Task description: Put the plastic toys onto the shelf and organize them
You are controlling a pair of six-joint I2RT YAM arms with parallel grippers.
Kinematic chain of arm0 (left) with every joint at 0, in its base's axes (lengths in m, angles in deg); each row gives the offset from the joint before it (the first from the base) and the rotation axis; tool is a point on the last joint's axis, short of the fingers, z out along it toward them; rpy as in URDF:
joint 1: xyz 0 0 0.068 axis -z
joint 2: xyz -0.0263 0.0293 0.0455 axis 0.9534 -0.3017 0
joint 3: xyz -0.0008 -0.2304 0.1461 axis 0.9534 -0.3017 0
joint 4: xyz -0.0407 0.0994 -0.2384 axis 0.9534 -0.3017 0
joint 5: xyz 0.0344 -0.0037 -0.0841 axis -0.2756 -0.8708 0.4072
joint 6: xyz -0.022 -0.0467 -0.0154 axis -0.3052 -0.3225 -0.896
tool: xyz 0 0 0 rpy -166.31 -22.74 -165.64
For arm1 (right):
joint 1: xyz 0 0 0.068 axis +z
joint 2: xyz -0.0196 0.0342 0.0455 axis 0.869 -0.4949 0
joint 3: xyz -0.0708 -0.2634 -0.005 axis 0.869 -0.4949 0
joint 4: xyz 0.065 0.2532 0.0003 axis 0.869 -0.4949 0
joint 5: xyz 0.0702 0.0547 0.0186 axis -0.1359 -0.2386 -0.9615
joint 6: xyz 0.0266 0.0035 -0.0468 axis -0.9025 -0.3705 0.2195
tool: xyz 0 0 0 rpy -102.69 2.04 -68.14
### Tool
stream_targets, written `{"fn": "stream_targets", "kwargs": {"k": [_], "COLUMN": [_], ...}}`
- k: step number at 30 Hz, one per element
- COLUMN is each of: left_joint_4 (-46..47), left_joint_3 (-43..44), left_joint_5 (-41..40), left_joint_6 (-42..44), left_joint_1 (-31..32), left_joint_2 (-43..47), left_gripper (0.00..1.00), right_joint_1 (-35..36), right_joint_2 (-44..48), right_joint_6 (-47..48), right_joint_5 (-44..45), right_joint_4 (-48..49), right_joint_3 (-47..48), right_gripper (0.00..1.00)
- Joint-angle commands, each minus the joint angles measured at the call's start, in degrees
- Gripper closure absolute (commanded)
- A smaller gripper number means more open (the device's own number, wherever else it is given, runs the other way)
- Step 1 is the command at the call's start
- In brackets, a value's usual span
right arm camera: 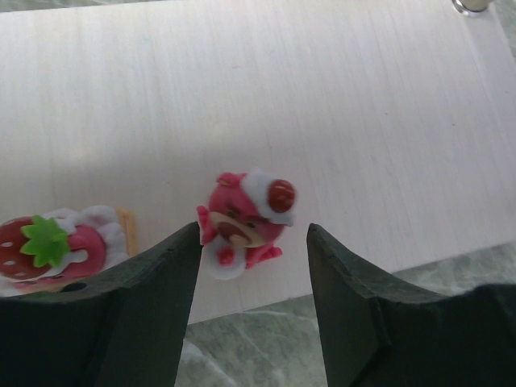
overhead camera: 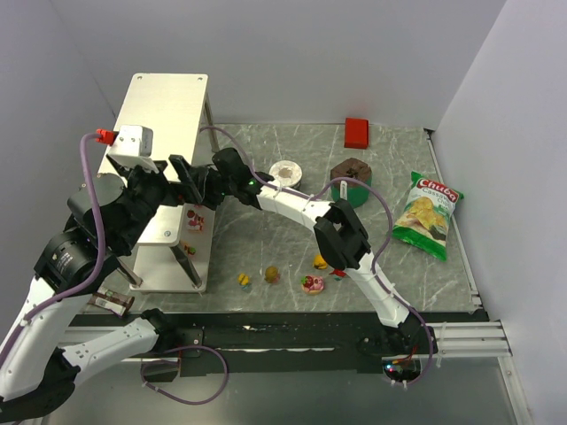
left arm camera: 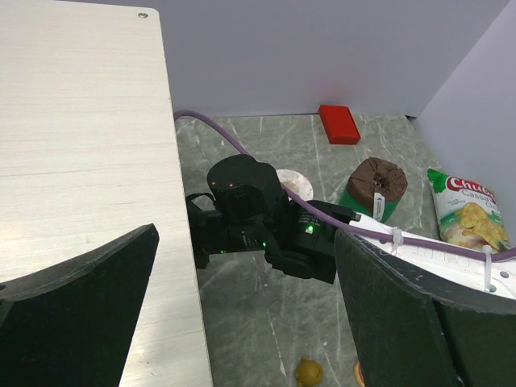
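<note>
A: On the lower tier of the shelf [right arm camera: 339, 97], it seems, the pink toy [right arm camera: 246, 214] is sitting just beside the strawberry toy [right arm camera: 48, 242]. Why is the right claw [right arm camera: 254, 234] flanking it?

B: It is standing released, gripping nothing; I'd judge it is lining them up in a row. The left claw [left arm camera: 246, 238] is hanging spread and empty above the top, out of the way. Other toys [overhead camera: 272, 274] are lying on the bench [overhead camera: 266, 150].

Shelf [right arm camera: 363, 97]: you see pale, matt, fine wood grain.
Pink toy [right arm camera: 246, 222]: glossy plastic.
Chip bag [overhead camera: 427, 215]: shiny, crinkled film.
</note>
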Motion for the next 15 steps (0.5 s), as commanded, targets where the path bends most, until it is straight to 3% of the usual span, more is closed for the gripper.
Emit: {"fn": "stream_targets", "kwargs": {"k": [1,15], "left_joint_4": [1.2,1.5], "left_joint_3": [1.7,1.2], "left_joint_5": [-0.5,-0.3], "left_joint_6": [-0.6,-0.7], "left_joint_1": [-0.1,-0.1], "left_joint_2": [0.2,0.7], "left_gripper": [0.03,0.04], "right_joint_1": [-0.3,-0.4], "right_joint_2": [0.7,4.2], "right_joint_6": [-0.6,-0.5], "right_joint_5": [1.9,3.3], "right_joint_4": [3.1,6.2], "right_joint_3": [1.1,-4.0], "right_gripper": [0.36,0.3]}}
